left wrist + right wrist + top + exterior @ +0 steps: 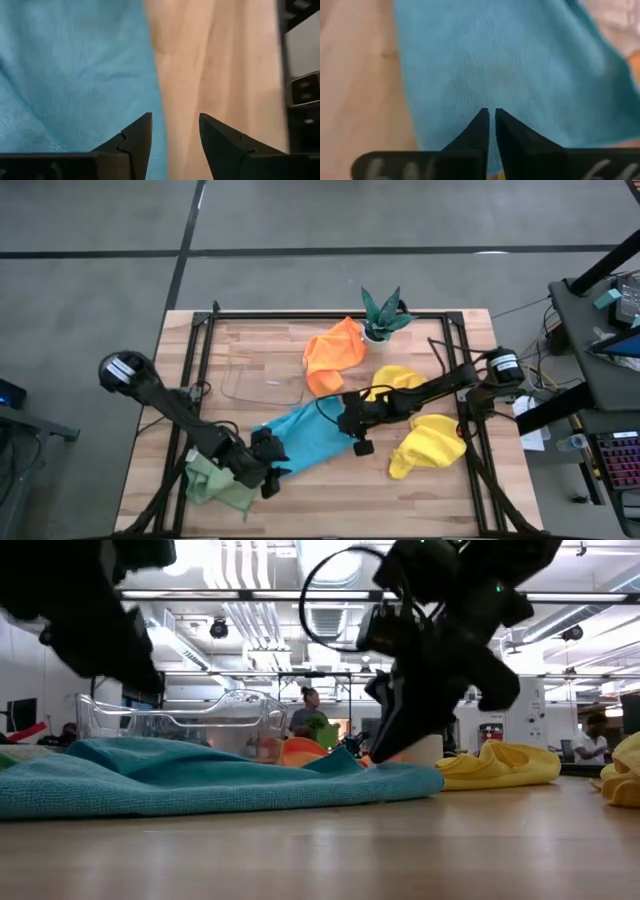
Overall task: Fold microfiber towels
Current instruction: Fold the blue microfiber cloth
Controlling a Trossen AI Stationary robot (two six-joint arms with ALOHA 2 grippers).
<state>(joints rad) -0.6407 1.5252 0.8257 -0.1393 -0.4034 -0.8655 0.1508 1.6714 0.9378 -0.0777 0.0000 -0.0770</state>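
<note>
A bright blue towel [305, 438] lies crumpled and slantwise on the middle of the wooden table. My right gripper [490, 114] is shut, its tips down at the towel's right end [385, 752]. My left gripper [175, 131] is open above the towel's near left end [268, 465]. One of its fingers is over the cloth's edge and the other over bare wood, and it hangs clear of the towel in the low view. An orange towel [335, 355], two yellow towels [398, 380] [430, 445] and a pale green towel [215, 482] lie bunched around it. My right gripper meets the blue towel near its right end [492, 100], slanting down from the table's right side. The fingertips [380, 745] stand on the cloth with only a sliver between them. One layer or several, I cannot tell. The towel lies on the table, slightly peaked beside the tips [345, 753].
A clear plastic tray [262, 380] stands behind the blue towel at the far left. A small plant in a white pot [382, 318] is at the far edge. A black frame [200, 370] runs along the table's sides. Bare wood lies along the near edge [340, 500].
</note>
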